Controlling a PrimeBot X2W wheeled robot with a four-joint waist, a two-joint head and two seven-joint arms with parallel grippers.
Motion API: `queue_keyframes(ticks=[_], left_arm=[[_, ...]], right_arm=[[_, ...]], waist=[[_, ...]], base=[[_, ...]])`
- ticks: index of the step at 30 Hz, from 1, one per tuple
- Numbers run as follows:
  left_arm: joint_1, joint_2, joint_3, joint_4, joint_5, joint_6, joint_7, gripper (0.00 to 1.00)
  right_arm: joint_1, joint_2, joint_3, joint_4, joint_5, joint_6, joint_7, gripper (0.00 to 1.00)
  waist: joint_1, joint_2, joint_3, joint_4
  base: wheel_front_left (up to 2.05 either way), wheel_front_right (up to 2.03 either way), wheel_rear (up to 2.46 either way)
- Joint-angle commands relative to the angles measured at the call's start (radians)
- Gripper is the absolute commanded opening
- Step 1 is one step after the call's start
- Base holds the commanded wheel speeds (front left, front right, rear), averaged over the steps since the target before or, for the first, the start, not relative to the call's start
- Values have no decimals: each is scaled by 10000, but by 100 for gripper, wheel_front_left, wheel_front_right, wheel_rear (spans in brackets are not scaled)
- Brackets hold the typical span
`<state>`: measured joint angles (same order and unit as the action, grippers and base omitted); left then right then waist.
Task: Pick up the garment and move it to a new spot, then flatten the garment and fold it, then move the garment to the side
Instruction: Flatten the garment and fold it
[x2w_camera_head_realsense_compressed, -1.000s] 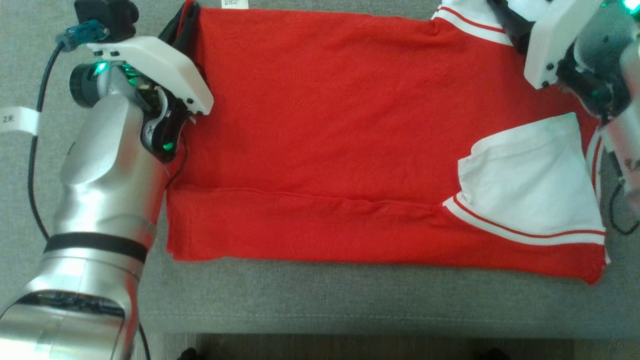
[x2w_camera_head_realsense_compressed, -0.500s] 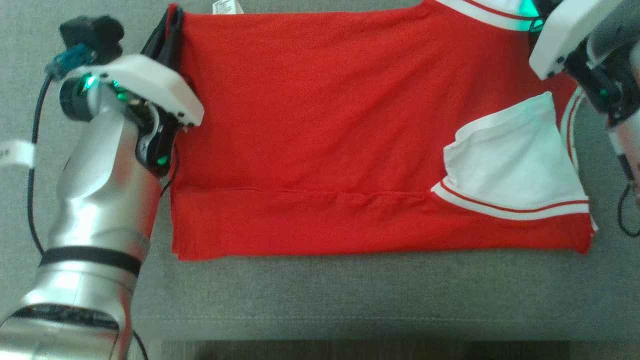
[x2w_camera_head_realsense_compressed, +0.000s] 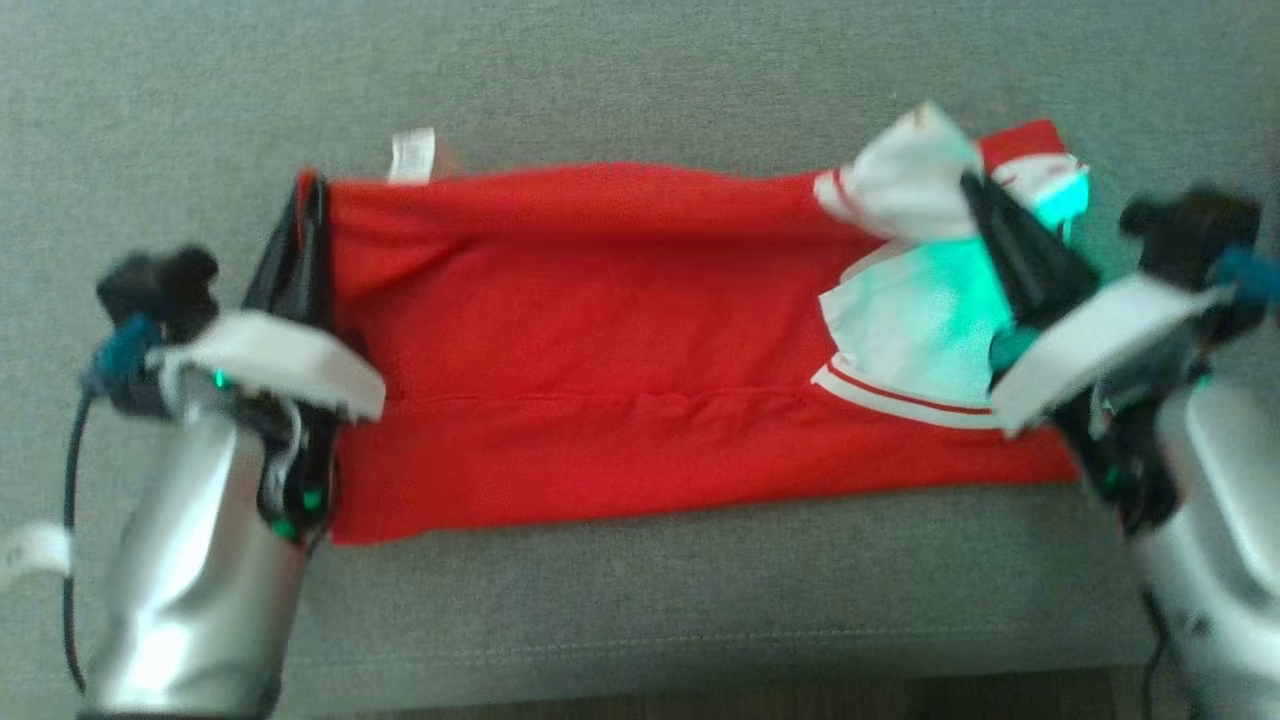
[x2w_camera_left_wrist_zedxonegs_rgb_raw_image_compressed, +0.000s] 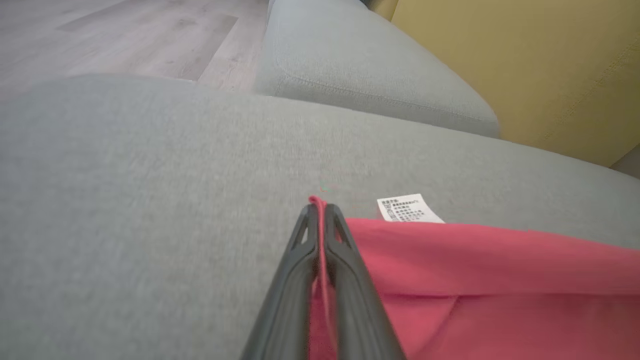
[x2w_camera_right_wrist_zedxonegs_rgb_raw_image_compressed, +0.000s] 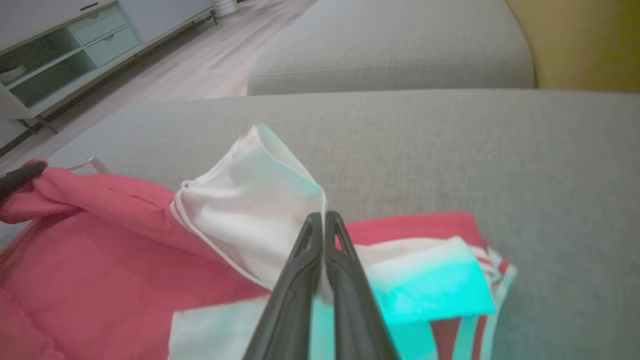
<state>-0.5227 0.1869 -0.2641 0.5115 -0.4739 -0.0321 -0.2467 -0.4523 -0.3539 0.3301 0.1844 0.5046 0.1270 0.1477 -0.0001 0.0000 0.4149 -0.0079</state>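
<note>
Right gripper (x2w_camera_head_realsense_compressed: 975, 190) has just clamped shut on the white sleeve (x2w_camera_head_realsense_compressed: 905, 175) and, with the left gripper (x2w_camera_head_realsense_compressed: 308, 195) pinching the red hem, has drawn the far edge of the shirt (x2w_camera_head_realsense_compressed: 620, 330) nearer. The fold looks underway. On the grey cushion (x2w_camera_head_realsense_compressed: 640, 80) the shirt lies red and narrower, its held edge raised and sagging between the grips.

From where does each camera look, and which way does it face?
Head view: down at the red garment on the grey sofa; both forearms show.
Left wrist view: along the left gripper, shut on the garment's corner.
Right wrist view: along the right gripper, shut on the white sleeve.
Head and left wrist views share the care label.
</note>
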Motion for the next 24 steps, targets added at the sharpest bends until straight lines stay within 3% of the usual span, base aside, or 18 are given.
queue_keyframes(ticks=[1, 10, 11, 12, 13, 17, 24], left_arm=[[-23, 428, 422, -347, -54, 69, -42, 0], [2031, 561, 671, -2034, -583, 674, 787, 0], [2140, 574, 683, -2090, -650, 691, 899, 0], [2315, 575, 717, -2145, -790, 731, 1086, 67], [2383, 578, 719, -2163, -828, 742, 1138, 100], [2706, 595, 746, -2391, -743, 948, 957, 100], [3528, 736, 768, -3526, 134, 1737, 191, 100]], right_arm=[[122, 23, -16, -406, -89, 37, -116, 0], [2534, 1572, -968, -1296, -678, 37, -360, 0], [2698, 1678, -1026, -1351, -693, 37, -359, 16], [3026, 1847, -1175, -1435, -727, 37, -329, 100], [3184, 1929, -1244, -1532, -738, 37, -383, 100], [3874, 2182, -1448, -2014, -875, 37, -597, 100], [4639, 2379, -1740, -3290, -1323, 37, -1244, 100]], waist=[[1, 0, -11, -17], [1, 0, -101, -146], [1, 0, -107, -158], [1, 0, -128, -159], [1, 0, -147, -151], [1, 0, -286, -181], [1, 0, -652, -359]], base=[[0, 0, 0], [0, 0, 0], [0, 0, 0], [0, 0, 0], [0, 0, 0], [0, 0, 0], [0, 0, 0]])
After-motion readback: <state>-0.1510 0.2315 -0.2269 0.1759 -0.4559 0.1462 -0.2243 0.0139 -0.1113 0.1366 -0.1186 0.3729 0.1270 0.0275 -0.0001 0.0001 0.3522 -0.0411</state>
